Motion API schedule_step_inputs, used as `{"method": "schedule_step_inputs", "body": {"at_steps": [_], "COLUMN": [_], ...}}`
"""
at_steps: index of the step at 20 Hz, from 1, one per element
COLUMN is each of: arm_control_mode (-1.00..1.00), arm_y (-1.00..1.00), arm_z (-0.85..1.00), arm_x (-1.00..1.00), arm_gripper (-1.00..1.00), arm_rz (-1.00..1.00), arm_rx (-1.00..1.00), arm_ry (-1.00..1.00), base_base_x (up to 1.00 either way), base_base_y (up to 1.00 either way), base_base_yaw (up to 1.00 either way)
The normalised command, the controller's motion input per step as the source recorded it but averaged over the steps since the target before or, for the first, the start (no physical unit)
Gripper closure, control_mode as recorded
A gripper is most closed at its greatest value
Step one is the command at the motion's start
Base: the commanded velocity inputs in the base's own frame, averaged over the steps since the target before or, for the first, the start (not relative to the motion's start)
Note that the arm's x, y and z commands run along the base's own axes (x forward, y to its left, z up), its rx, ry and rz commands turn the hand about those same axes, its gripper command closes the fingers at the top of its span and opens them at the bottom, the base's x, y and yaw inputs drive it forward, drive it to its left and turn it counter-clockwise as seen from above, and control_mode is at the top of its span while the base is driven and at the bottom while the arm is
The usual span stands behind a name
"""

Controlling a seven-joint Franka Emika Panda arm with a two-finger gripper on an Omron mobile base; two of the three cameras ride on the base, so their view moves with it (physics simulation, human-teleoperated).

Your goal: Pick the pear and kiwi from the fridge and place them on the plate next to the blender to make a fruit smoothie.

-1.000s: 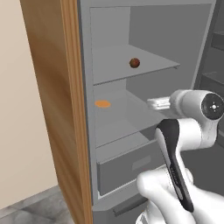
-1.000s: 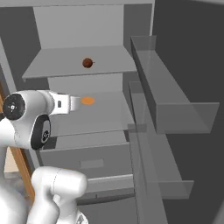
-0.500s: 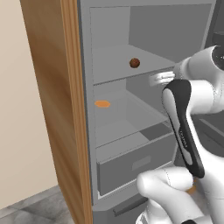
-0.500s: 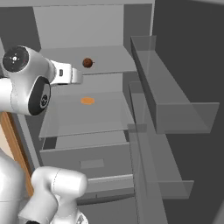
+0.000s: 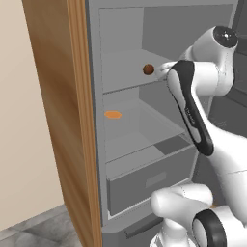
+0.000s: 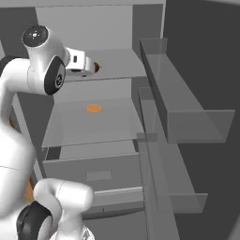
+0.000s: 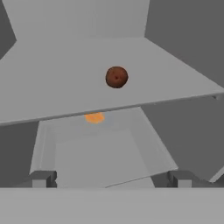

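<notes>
A tall wood-grain cabinet panel (image 5: 58, 120) stands beside a plain beige wall (image 5: 19, 120); below them lies mottled grey stone floor (image 5: 38, 231), all evenly and softly lit

Round brown kiwi (image 7: 116, 77) sits on open fridge's (image 5: 144, 202) upper shelf.

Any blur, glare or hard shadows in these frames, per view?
Left base view: flat, even light, kiwi sharp, no glare. Right base view: fridge interior darker grey, door bins see-through. Hand view: soft overall, kiwi edges slightly fuzzy, orange item bright, partly hidden by the shelf edge.
</notes>
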Motion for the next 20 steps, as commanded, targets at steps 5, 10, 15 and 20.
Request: {"method": "schedule_step_inputs", "body": {"at_steps": [5,10,15,20], "arm_control_mode": [-1.0,-1.0,-1.0,-1.0], "arm_y": [0.07,0.04,0.01,0.0], "arm_z": [-0.13,-0.23,-0.19,-0.07], "arm_x": [0.99,0.89,0.82,0.67], "arm_gripper": [-1.0,-1.0,-1.0,-1.0], "arm_rz": [-0.06,-0.09,-0.01,0.0], "arm_rx": [0.0,0.0,0.0,0.0], "arm_ry": [0.03,0.0,0.02,0.07], "base_base_x": [0.0,0.0,0.0,0.0], "base_base_y": [0.0,0.0,0.0,0.0], "base_base_yaw": [0.0,0.0,0.0,0.0]}}
